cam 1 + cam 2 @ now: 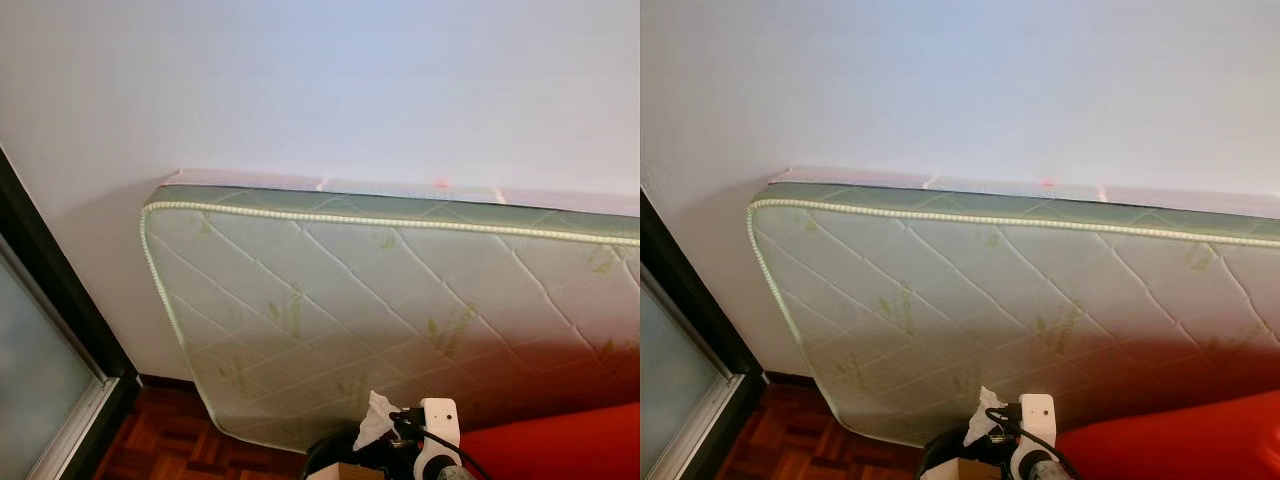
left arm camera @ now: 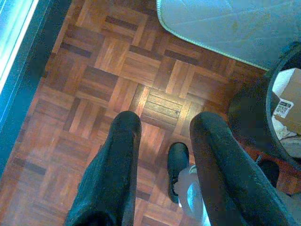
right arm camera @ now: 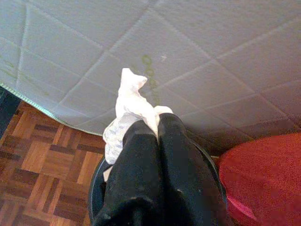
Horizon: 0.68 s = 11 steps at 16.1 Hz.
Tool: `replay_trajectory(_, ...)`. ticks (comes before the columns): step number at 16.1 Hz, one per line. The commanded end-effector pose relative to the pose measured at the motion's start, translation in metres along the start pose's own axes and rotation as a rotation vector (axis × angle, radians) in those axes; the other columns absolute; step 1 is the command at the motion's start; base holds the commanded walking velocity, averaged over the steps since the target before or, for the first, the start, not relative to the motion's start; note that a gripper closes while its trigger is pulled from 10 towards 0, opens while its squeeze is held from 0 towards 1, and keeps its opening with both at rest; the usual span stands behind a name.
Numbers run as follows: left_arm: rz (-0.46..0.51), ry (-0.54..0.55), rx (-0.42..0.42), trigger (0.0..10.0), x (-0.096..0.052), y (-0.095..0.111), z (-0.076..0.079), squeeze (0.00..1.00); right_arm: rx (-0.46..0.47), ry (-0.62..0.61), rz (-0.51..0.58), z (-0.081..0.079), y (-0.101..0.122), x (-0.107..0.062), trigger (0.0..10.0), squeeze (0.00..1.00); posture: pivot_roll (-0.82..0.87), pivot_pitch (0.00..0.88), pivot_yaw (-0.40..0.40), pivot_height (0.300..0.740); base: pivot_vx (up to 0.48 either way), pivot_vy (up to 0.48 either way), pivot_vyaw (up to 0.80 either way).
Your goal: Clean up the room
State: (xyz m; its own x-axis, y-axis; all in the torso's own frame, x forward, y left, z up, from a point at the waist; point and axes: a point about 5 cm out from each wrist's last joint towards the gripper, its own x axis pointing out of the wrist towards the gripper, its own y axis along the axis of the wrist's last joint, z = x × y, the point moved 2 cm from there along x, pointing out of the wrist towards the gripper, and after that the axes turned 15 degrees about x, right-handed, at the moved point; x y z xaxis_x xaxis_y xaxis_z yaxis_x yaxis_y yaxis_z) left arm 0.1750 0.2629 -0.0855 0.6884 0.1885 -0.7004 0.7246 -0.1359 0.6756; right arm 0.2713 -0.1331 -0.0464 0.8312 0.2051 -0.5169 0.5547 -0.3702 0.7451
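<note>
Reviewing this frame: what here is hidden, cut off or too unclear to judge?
- Black bin: in the right wrist view, the right pincer covers most of it; contents unseen there.
- White tissue: its lower part is hidden between the shut fingers.
- Cardboard box in the bin: cut off by the left wrist view's edge; label unreadable.
- Mattress: right end cut off in the eye views.

Head cameras face forward onto the leaning mattress and wall. Left wrist camera looks straight down at the parquet floor; right wrist camera sits close over the bin. Both wrist views share the mattress's lower edge.
</note>
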Motion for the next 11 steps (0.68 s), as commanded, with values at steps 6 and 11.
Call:
replay_trajectory(6,-0.01,0.006,-0.018,10.0,-0.0013,-0.004,0.001,0.0,-0.002,-0.001,0.006,0.0004,0.0015,0.0001,10.0,0.0,0.09,0.082,-0.031,0.74,0.0,0.0,0.0)
replay_trajectory(11,-0.01,0.006,-0.018,10.0,-0.0013,-0.004,0.001,0.0,-0.002,-0.001,0.006,0.0004,0.0015,0.0001,10.0,0.0,0.09,0.082,-0.031,0.74,0.0,0.0,0.0)
